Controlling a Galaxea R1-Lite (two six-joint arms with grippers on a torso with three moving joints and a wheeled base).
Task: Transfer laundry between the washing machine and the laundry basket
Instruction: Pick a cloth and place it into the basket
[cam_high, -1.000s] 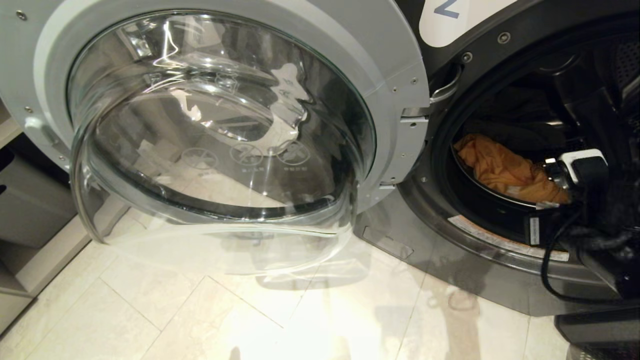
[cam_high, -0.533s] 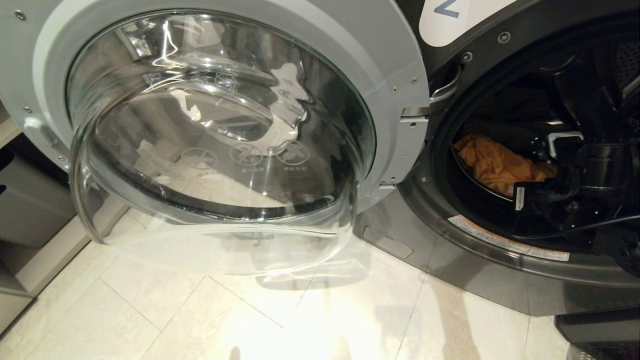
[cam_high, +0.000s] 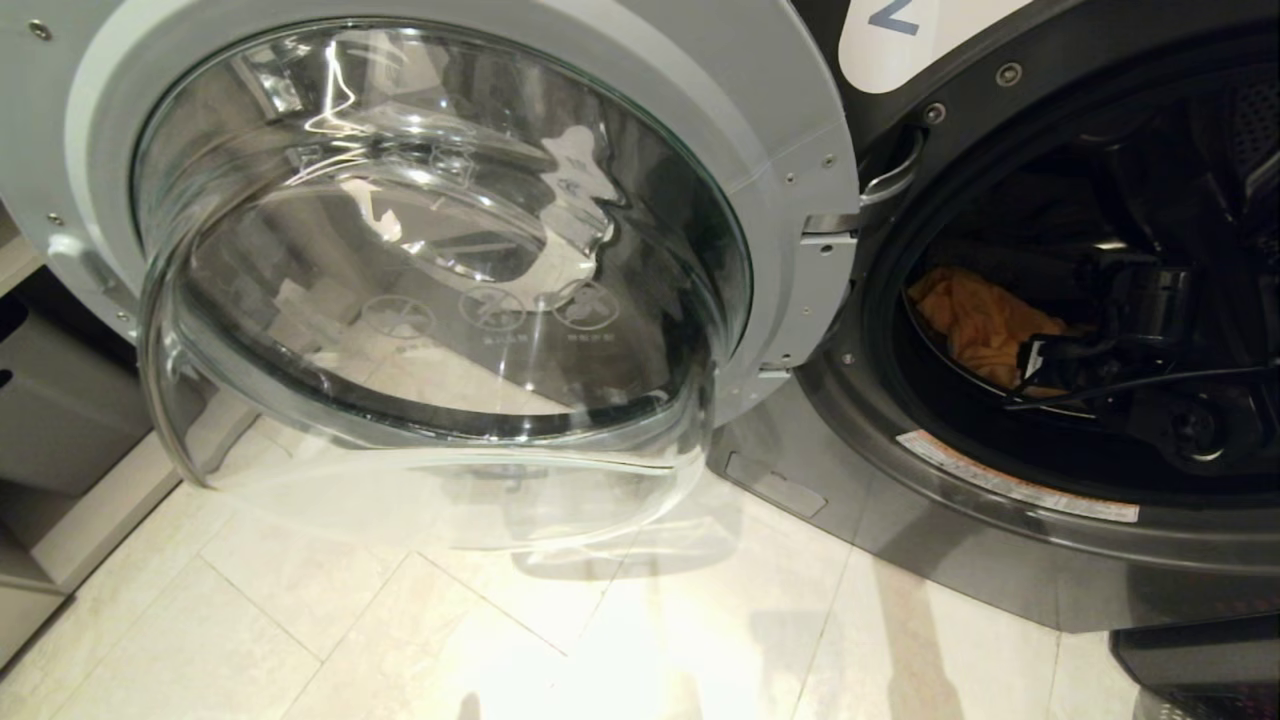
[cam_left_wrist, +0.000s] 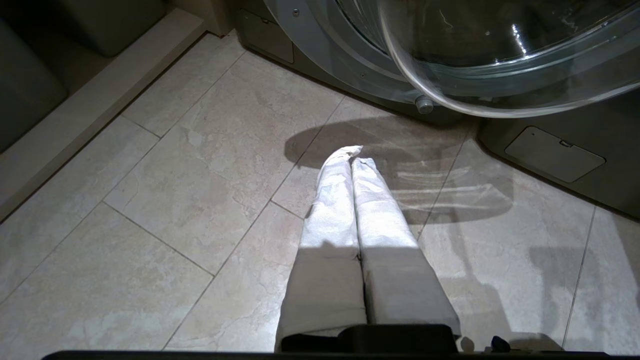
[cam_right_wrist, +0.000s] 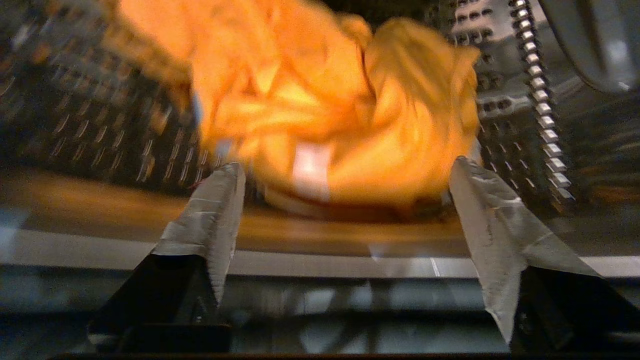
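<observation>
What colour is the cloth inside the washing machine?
Orange. The cloth shows best in the right wrist view.

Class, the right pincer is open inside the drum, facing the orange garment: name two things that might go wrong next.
1. The right pincer may close on only a fold of the orange garment, so it slips out.
2. The arm's loose cable might snag on the washing machine door opening.

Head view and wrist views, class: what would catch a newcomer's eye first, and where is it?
First, the big glass door, swung wide open across the left of the head view. Next, the orange cloth lying inside the washing machine, with the right gripper open just in front of it. The left gripper hangs shut over the tiled floor below the door.
</observation>
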